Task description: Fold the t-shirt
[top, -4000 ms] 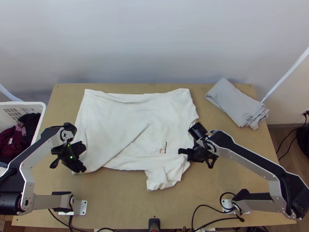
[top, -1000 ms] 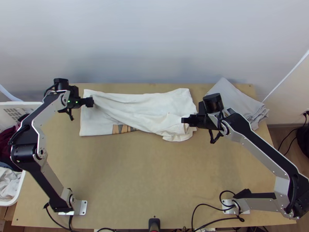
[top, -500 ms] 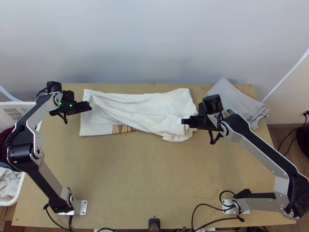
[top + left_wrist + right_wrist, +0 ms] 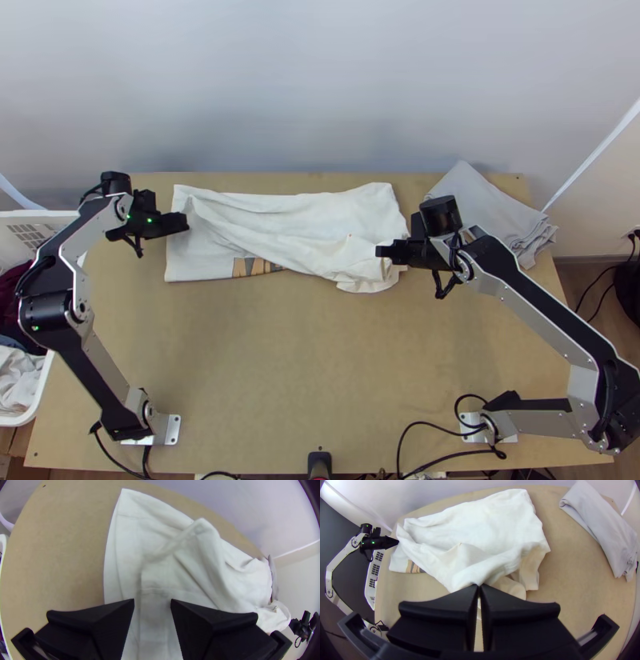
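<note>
Light wooden desk (image 4: 264, 360), one white T-shirt (image 4: 320, 210) across its far half, loosely folded, left claw (image 4: 187, 225) spread at one end, right claw (image 4: 379, 250) pinching bunched fabric, one folded grey cloth (image 4: 484, 210).

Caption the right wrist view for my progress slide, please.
Right claw closed on a pinch of the rumpled white t-shirt, with a folded grey cloth lying apart from it.
</note>
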Motion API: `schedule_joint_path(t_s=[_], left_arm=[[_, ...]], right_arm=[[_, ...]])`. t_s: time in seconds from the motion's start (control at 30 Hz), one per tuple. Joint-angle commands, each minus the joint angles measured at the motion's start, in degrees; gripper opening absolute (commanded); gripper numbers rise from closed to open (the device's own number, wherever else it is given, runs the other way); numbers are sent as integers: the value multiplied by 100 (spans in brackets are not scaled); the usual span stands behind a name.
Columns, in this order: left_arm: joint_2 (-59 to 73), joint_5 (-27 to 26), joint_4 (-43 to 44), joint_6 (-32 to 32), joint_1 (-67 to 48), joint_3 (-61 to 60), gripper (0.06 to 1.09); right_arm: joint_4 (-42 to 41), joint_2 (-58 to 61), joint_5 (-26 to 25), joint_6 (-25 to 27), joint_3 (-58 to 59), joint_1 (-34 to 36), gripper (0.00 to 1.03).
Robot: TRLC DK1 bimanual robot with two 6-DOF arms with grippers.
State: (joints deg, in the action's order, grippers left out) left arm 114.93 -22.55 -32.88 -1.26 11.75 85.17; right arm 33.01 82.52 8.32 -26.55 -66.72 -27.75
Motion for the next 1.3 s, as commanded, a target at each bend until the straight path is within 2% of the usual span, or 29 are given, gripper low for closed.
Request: schedule_joint_path(t_s=[0.0,0.37,0.5,0.73,0.77,0.83,0.87,1.1,1.27], left_arm=[[178,-75,54,29,29,193,62],[372,-75,45,99,-32,483,62],[407,-75,45,134,-67,501,50],[424,-75,19,64,-94,457,49],[416,-75,19,64,-94,439,42],[328,-75,203,64,-94,325,17],[275,-75,309,64,-94,264,9],[11,-83,274,99,21,211,10],[-613,-83,265,433,214,325,10]], right_arm=[[-58,45,-49,-61,142,-64,3],[-85,89,-49,-53,142,-64,3],[-93,98,-49,-53,124,-55,3],[-93,98,-49,-17,98,15,3],[-102,98,-49,-17,98,15,3],[-102,98,-49,-9,89,24,3],[-93,89,-49,-9,80,33,3],[-102,10,-49,18,-52,261,3],[-14,-87,-49,18,-280,569,3]])
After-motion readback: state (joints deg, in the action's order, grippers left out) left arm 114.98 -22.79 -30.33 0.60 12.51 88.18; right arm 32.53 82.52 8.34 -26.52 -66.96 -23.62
